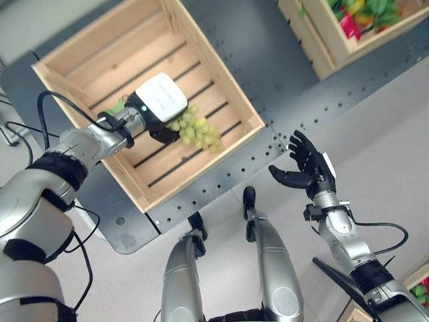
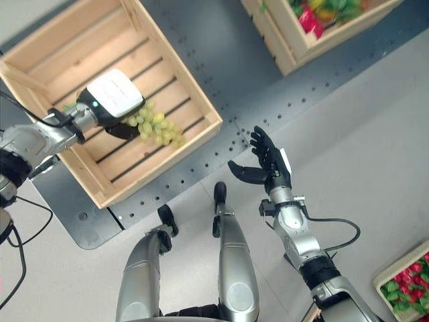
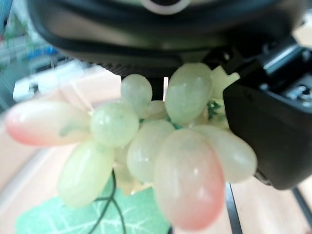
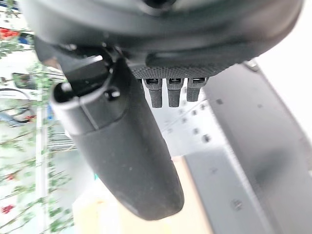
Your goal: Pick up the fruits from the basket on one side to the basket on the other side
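A bunch of pale green grapes (image 1: 196,131) hangs just above the slatted floor of the near wooden crate (image 1: 208,163) on my left. My left hand (image 1: 159,99) reaches into that crate and is shut on the top of the grapes (image 3: 161,146), which sit between its palm and its thumb (image 3: 273,126). A green leaf (image 3: 97,214) hangs with them. A second wooden crate (image 1: 322,40) at the far right holds red, yellow and green produce. My right hand (image 1: 310,166) hovers open and holds nothing, palm turned inward, over the pale floor near the plate's edge.
Both crates stand on a dark perforated plate (image 1: 268,60) that runs between them. Another crate with red fruit (image 2: 405,282) sits on the floor at the lower right. Pale floor lies around my right hand.
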